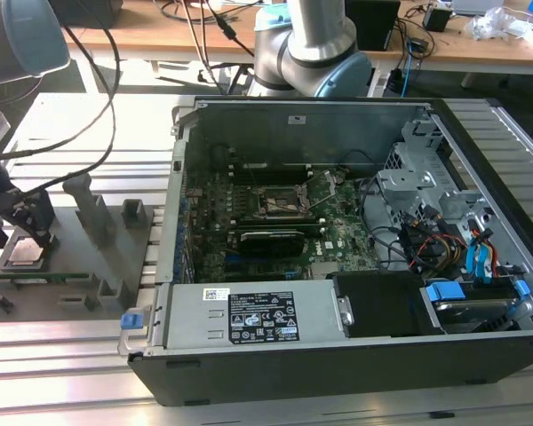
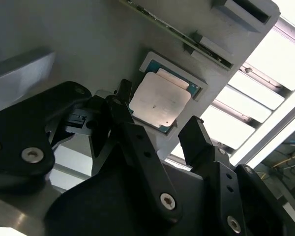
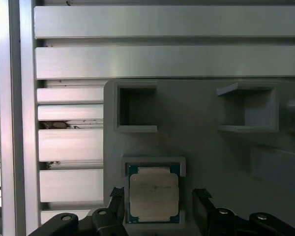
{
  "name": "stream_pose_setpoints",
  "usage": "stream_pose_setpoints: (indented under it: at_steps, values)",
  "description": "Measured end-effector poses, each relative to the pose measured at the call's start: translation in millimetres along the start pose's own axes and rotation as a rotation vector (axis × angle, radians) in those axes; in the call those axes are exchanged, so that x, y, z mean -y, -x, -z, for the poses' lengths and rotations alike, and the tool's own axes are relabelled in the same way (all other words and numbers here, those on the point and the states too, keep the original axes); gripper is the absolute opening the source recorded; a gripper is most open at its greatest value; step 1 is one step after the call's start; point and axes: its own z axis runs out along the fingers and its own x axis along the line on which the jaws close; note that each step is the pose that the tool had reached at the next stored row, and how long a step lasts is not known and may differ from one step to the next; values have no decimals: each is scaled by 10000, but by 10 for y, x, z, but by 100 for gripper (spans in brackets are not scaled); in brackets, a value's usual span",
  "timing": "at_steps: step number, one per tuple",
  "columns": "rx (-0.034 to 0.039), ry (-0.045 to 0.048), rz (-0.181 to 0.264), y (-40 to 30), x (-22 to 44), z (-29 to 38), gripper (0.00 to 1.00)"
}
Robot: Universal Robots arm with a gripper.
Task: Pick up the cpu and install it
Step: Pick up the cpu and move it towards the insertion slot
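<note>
cpu [image 2: 160, 101]: sits flat in its pocket on the grey holder [image 1: 80, 259], far left of the exterior view at mid-height, well apart from the computer case [image 1: 338, 377].
gripper [image 2: 157, 118]: hangs right over it with its fingers [image 2: 137, 142] spread, one on each side of the chip, holding nothing.
risk: one finger looks nearer the chip than the other, so an uneven close could shove or tilt it in the pocket.
also: a thin edge grip might slip, I'd guess.

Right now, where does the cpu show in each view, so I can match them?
Exterior view: the cpu lies in the grey holder plate, at the exterior view's left.
First wrist view: the cpu in its recess, between the fingers of the open gripper.
Second wrist view: the cpu in that recess, just past the fingertips.
Shared landmark: the holder plate's recess.
</note>
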Motion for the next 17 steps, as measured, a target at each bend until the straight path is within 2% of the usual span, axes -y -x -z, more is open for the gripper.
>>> stream_pose_setpoints:
  at_steps: [1,5,17]
  values:
    - [2,-23,34,0,1,-7,66]
    - [5,-21,297,-1,0,-50,66]
    - [10,-15,469,-13,-3,-180,66]
